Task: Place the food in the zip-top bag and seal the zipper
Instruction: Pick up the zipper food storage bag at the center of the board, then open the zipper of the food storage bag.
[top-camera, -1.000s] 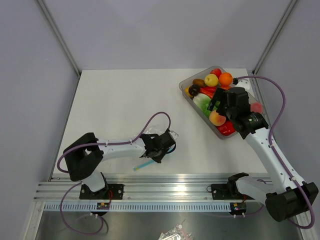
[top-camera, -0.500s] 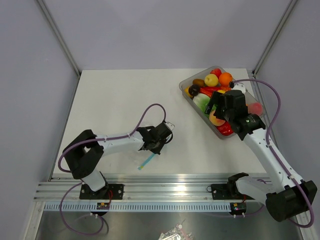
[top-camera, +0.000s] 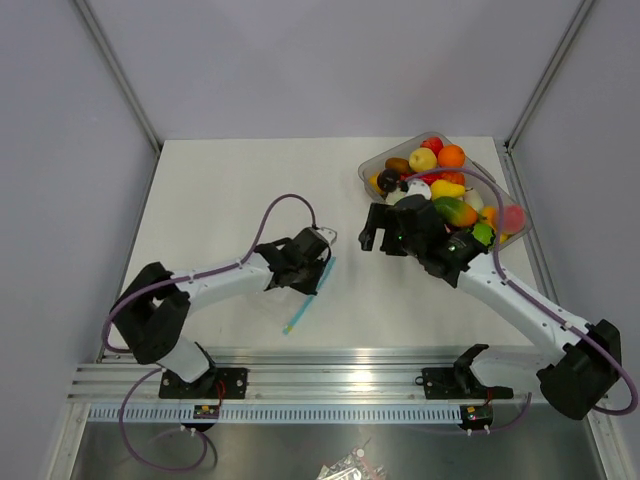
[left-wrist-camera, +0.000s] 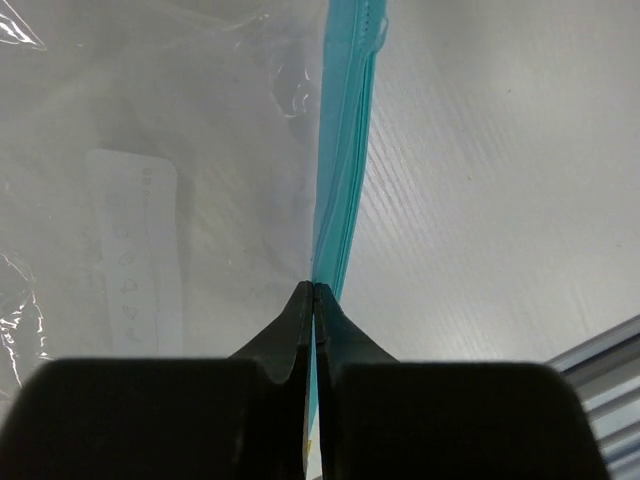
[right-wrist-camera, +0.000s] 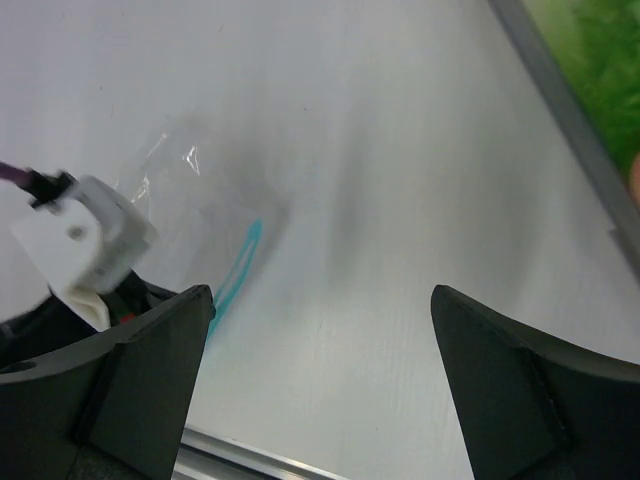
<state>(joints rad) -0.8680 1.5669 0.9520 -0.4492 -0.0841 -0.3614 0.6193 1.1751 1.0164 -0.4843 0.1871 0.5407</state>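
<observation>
Where grey walls (top-camera: 300, 60) box your white bench (top-camera: 220, 190), zipper (left-wrist-camera: 345, 150) pinned.
Your left claw (left-wrist-camera: 313, 300) clamps it; right claw (right-wrist-camera: 320, 340) gapes, clear of it.

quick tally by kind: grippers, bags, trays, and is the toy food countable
grippers: 2 (left gripper, right gripper)
zip-top bag: 1
clear tray: 1
toy food: heaped in the tray, too overlapped to count
total: 4, food left out
</observation>
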